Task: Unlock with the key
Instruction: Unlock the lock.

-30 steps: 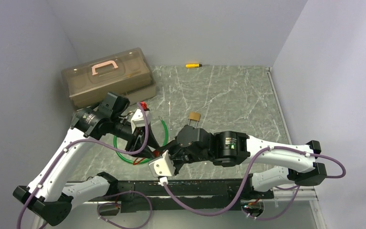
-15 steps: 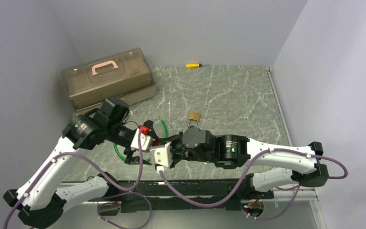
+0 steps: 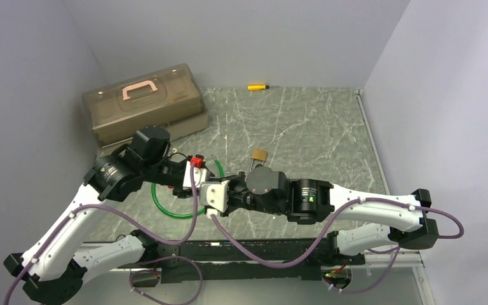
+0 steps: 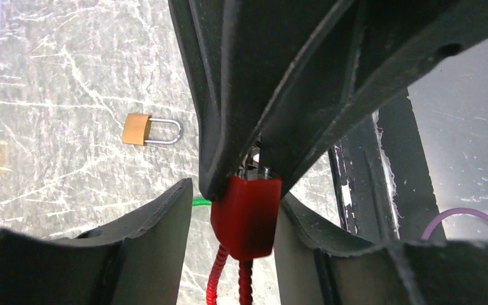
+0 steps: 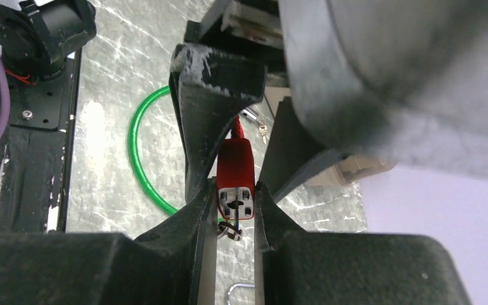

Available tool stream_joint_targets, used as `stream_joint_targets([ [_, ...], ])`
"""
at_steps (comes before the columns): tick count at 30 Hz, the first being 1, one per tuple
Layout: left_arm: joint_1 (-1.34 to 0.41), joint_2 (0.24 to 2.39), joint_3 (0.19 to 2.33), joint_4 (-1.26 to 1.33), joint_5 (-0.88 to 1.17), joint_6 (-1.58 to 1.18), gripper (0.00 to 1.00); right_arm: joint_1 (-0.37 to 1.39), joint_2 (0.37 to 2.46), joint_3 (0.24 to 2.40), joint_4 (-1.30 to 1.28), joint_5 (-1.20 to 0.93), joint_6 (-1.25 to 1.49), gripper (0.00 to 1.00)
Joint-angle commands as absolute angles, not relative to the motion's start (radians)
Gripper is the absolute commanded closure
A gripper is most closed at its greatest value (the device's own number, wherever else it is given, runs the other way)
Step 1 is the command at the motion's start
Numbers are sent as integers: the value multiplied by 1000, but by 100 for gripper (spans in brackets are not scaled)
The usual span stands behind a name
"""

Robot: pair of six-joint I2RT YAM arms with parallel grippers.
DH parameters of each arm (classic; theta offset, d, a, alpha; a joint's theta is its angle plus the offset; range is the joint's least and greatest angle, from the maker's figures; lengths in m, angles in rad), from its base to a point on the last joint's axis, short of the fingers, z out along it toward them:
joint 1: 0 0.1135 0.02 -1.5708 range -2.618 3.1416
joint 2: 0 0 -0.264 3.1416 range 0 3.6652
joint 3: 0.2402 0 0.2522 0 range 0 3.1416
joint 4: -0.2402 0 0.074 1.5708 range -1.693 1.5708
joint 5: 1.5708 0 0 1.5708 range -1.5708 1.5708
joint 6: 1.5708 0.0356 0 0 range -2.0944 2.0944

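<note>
Red padlock [image 4: 246, 216] between left hand's closing fingers; right hand [image 5: 230, 222] grip unclear, key [image 5: 229, 229] mostly hidden.

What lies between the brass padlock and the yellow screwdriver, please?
Nothing: that stretch of the table is bare between the padlock and the screwdriver, as the top view shows; the left wrist view agrees.

No lettering, label or number can be read anywhere.
</note>
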State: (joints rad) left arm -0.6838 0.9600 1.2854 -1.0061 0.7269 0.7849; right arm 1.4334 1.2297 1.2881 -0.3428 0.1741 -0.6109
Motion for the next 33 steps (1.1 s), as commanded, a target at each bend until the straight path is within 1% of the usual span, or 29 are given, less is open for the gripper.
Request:
stream_joint_targets([
  [1,-656,910,1320,-944,762,728,51,1417,1213,1305,-268,182,-536,100],
  [4,-638,891,1320,-931,775,712,56,1405,1212,1310,-267,160,-510,100],
  [9,-616,874,1333,-935,826,700,59,1388,1217,1313,-256,126,-484,100],
  [11,-608,869,1335,-941,853,698,61,1382,1221,1319,-252,109,-478,100],
  [13,-604,866,1331,-951,871,707,67,1375,1222,1326,-245,87,-469,100],
  [16,-601,860,1319,-976,890,734,78,1363,1212,1327,-227,47,-450,100],
  [17,-600,858,1315,-984,896,740,80,1356,1206,1326,-222,31,-444,100],
  [18,-599,855,1310,-988,902,743,81,1351,1201,1327,-222,22,-441,100],
  [19,-595,852,1304,-991,911,744,80,1347,1196,1328,-222,10,-438,100],
  [22,-585,842,1294,-1005,941,749,67,1320,1180,1332,-232,-48,-425,100],
  [27,-572,833,1286,-1019,968,764,52,1297,1180,1353,-260,-132,-413,100],
  [30,-569,834,1288,-1030,976,777,49,1296,1191,1364,-271,-154,-415,100],
  [33,-566,831,1286,-1040,979,791,50,1294,1197,1368,-274,-162,-416,100],
])
